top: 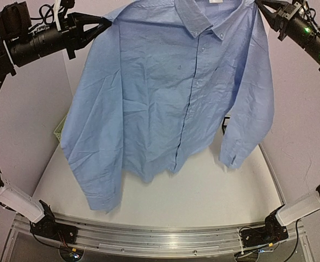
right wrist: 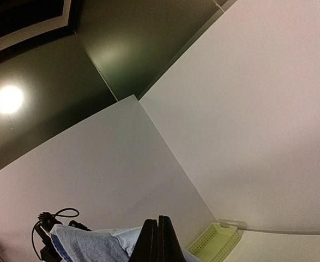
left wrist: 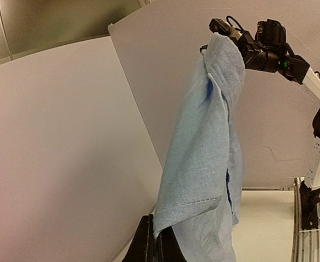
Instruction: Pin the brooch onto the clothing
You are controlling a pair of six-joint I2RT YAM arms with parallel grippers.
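The light blue button-up shirt [top: 176, 93] hangs spread out high above the table, held by its two shoulders. My left gripper [top: 106, 23] is shut on the shirt's right shoulder; in the left wrist view the fabric [left wrist: 203, 164] runs up from between its black fingers [left wrist: 146, 245]. My right gripper [top: 261, 6] is shut on the shirt's left shoulder; in the right wrist view its fingers [right wrist: 168, 243] are pressed together with blue cloth [right wrist: 94, 243] beside them. The shirt's hem and sleeves dangle just above the table. The orange-red brooch is not visible in any view.
A pale green plastic basket [top: 60, 126] peeks out at the shirt's left edge and shows in the right wrist view [right wrist: 217, 240]. A small dark object [top: 225, 124] sits at the shirt's right edge. The white table [top: 203, 191] lies below, with a metal rail at its near edge.
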